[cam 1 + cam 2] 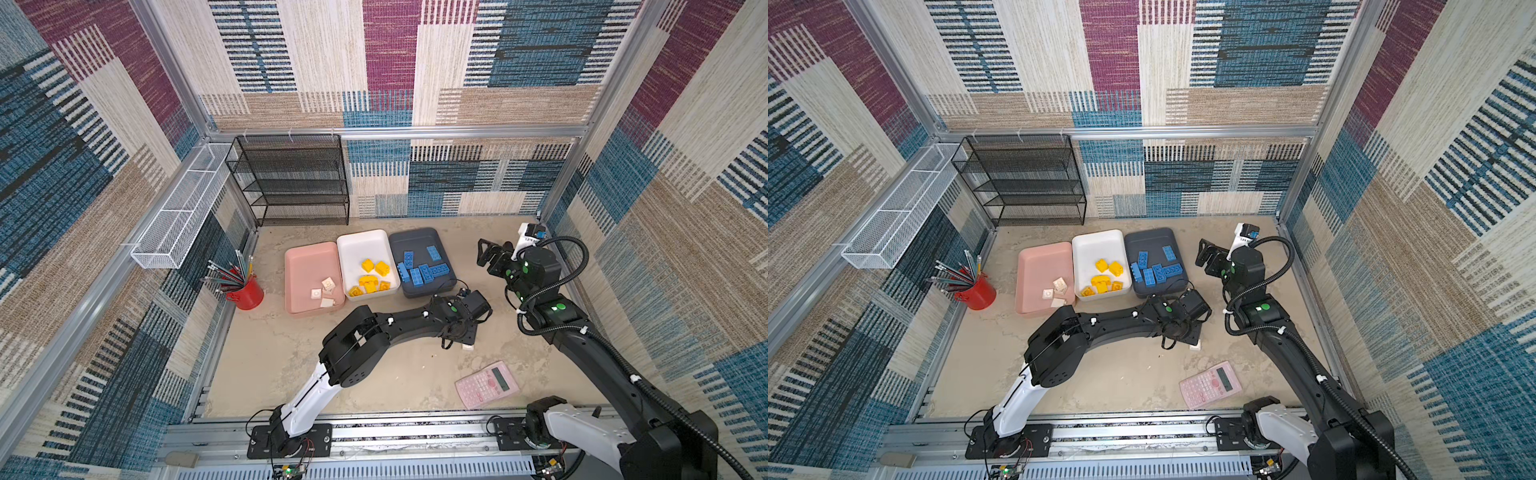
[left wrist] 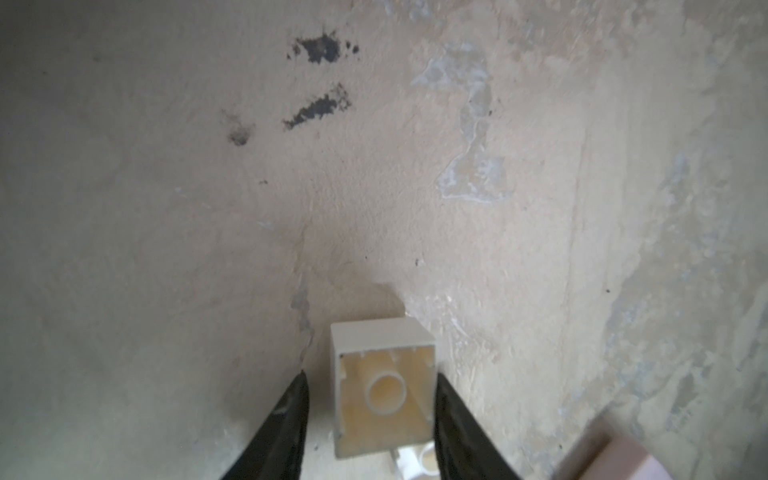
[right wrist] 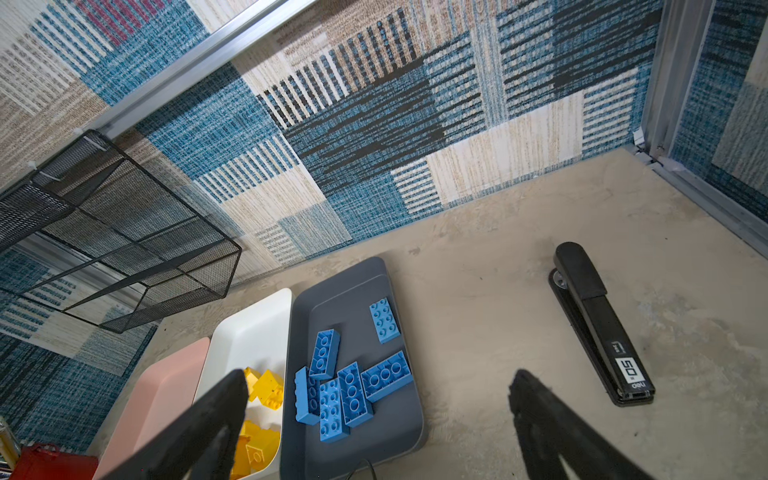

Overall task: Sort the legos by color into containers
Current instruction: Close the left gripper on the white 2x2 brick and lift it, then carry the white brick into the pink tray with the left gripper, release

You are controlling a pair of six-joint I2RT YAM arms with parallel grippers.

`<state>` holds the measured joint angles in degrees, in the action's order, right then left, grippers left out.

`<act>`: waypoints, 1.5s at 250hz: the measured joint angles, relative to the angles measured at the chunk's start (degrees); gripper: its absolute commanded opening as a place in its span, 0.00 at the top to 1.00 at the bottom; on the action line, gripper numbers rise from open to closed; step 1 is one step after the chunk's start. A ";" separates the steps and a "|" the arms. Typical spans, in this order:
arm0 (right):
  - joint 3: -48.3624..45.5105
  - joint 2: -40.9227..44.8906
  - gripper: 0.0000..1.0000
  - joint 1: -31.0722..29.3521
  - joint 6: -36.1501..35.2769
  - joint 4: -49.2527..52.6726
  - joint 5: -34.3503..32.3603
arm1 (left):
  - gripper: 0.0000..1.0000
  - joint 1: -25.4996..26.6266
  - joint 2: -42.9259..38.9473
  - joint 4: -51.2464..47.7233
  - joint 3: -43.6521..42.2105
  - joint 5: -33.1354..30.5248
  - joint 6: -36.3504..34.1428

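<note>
A white lego cube (image 2: 382, 390) lies on the table with its hollow underside toward the left wrist camera. My left gripper (image 2: 370, 375) straddles it: one finger touches a side, the other stands a small gap off. In both top views a second white piece peeks out under that wrist. The pink tray (image 1: 307, 257) holds white cubes (image 1: 324, 291), the white tray (image 1: 361, 245) yellow bricks (image 1: 372, 276), and the dark grey tray (image 1: 415, 239) blue bricks (image 1: 419, 268). My right gripper (image 1: 484, 252) (image 3: 380, 374) hangs open and empty, to the right of the grey tray.
A pink calculator (image 1: 486, 384) lies near the front right. A red pencil cup (image 1: 247, 293) stands left of the pink tray. A black mesh shelf (image 1: 291, 178) and a white wire basket (image 1: 183, 208) line the back left. A black stapler (image 3: 598, 324) lies at the far right.
</note>
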<state>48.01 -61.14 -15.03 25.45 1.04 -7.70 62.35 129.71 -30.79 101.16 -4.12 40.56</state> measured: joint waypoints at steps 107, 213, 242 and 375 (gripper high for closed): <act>-0.81 1.11 0.01 0.04 -0.09 -0.33 1.20 | 0.68 -0.52 -0.92 -0.09 -0.66 -0.42 0.92; -0.63 -0.66 0.01 0.04 -2.84 -0.31 8.85 | 0.69 -5.38 -17.81 2.47 -18.34 -2.16 2.29; -1.20 -1.09 0.01 0.04 -3.54 -0.90 12.22 | 0.69 -7.41 -24.02 3.08 -23.28 -3.37 2.38; -9.68 -7.50 0.00 -6.67 -2.95 -8.74 28.79 | 0.69 -29.49 -46.42 1.51 -36.92 -4.44 -0.37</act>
<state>38.33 -68.64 -21.69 22.50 -7.70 21.08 32.86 83.29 -29.28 64.25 -8.56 40.18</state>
